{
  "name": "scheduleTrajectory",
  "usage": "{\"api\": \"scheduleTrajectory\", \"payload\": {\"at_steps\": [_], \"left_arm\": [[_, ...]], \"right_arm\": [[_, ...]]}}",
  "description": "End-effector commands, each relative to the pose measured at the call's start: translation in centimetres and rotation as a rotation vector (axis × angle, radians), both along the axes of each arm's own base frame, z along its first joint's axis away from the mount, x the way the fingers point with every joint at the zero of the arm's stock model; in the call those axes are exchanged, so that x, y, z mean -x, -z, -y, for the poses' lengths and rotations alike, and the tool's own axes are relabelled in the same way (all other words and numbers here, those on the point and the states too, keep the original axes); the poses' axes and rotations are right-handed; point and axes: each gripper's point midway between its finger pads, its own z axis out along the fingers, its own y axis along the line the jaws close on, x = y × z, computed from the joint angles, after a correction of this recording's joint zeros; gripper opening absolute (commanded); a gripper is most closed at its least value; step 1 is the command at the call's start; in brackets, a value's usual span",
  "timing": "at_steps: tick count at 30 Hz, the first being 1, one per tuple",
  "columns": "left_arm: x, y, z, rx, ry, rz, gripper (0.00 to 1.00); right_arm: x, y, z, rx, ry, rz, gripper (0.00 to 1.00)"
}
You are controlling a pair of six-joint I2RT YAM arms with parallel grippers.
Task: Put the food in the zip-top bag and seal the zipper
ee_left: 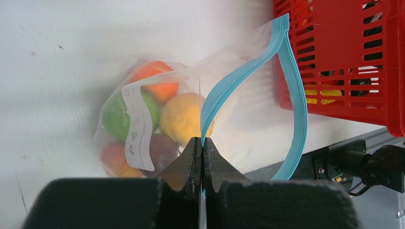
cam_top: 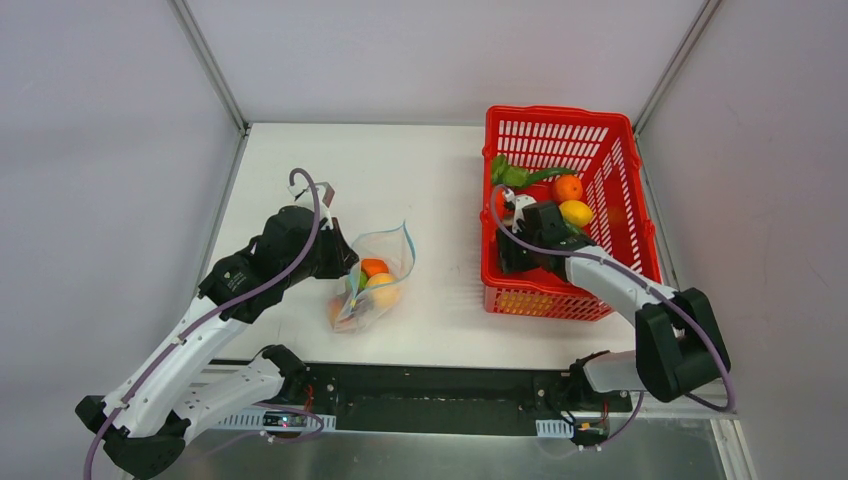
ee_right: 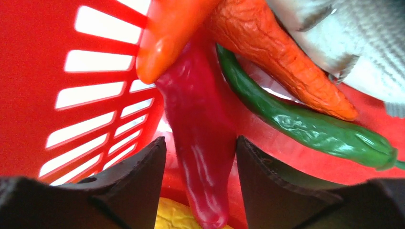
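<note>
Left gripper point(ee_left: 201, 143): fingers together, clamped on the zipper point(ee_left: 300, 109) of the bag point(ee_left: 243, 114). The strip rises straight from the fingertips, then loops off to the right of them, so the mouth gapes open. The bag lies on the table point(cam_top: 440, 180), beyond the fingers and mostly to their left in the wrist view.

5 balls sit inside the bag:
- yellow ball point(ee_left: 184, 117), just past the fingertips
- orange ball point(ee_left: 160, 78), farther out
- green ball point(ee_left: 114, 114), left of the fingers
- purple ball point(ee_left: 165, 150), beside the left finger
- reddish ball point(ee_left: 112, 157), farthest left

A white label point(ee_left: 138, 129) covers part of the green and purple balls.

Right gripper point(ee_right: 200, 140): down inside the basket point(ee_right: 28, 71), fingers apart with the red pepper point(ee_right: 205, 176) between them. The tips are not closed on its sides, so it is not clamped. The pepper runs lengthwise through the gap, its tip toward the wrist.

- An orange piece point(ee_right: 172, 28) overlaps the pepper beyond the fingertips.
- A wrinkled orange pepper point(ee_right: 282, 62) and a green pepper point(ee_right: 305, 126) lie beyond and right of the right finger.
- A silver-grey piece point(ee_right: 353, 43) is farther right; I cannot tell what it is.
- A yellow piece point(ee_right: 174, 217) shows under the pepper tip, between the finger bases.

In the top view an orange fruit point(cam_top: 567, 187) and a lemon point(cam_top: 576, 212) sit in the basket near this gripper. The basket is well apart from the bag.
</note>
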Motion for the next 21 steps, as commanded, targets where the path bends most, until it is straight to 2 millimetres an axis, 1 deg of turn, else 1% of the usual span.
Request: {"api": "scheduleTrajectory", "payload": {"at_steps": [1,4,6,7,8,9,11,13,14,17,18,19,21], "left_arm": [[-0.2,-1.1,-0.1,0.017,0.0,0.028,0.0],[-0.1,-1.1,-0.2,0.013,-0.002,0.029,0.0],[0.0,-1.0,-0.5,0.008,-0.01,0.029,0.0],[0.0,-1.0,-0.6,0.006,-0.013,0.03,0.0],[0.0,-1.0,-0.6,0.006,-0.015,0.032,0.0],[0.0,-1.0,-0.7,0.009,-0.017,0.035,0.0],[0.0,-1.0,-0.7,0.008,-0.019,0.034,0.0],[0.0,-1.0,-0.6,0.01,-0.017,0.033,0.0],[0.0,-1.0,-0.6,0.01,-0.017,0.033,0.0],[0.0,-1.1,-0.6,0.01,-0.017,0.033,0.0],[0.0,-1.0,-0.5,0.012,-0.016,0.032,0.0],[-0.1,-1.0,-0.5,0.015,-0.015,0.032,0.0],[-0.1,-1.0,-0.3,0.021,-0.014,0.03,0.0]], "right_arm": [[-0.3,1.4,-0.8,-0.005,0.018,-0.08,0.6],[-0.2,2.2,-0.9,0.013,0.023,-0.136,0.62],[-0.4,2.3,-0.7,0.024,0.038,-0.144,0.61],[-0.4,2.2,-0.7,0.023,0.043,-0.142,0.58],[-0.4,2.0,-0.7,0.019,0.046,-0.136,0.51],[-0.6,1.7,-0.6,0.013,0.058,-0.12,0.48],[-1.0,0.7,-0.4,0.007,0.084,-0.082,0.4],[-1.4,-0.6,-0.1,0.004,0.109,-0.036,0.36],[-1.7,-1.3,0.5,0.014,0.135,-0.003,0.33],[-1.9,-3.9,1.2,-0.002,0.172,0.077,0.31],[-1.8,-4.7,1.2,-0.015,0.174,0.098,0.31],[-1.7,-5.9,1.2,-0.036,0.177,0.132,0.3],[-1.5,-7.3,1.5,-0.061,0.192,0.179,0.3]]}}
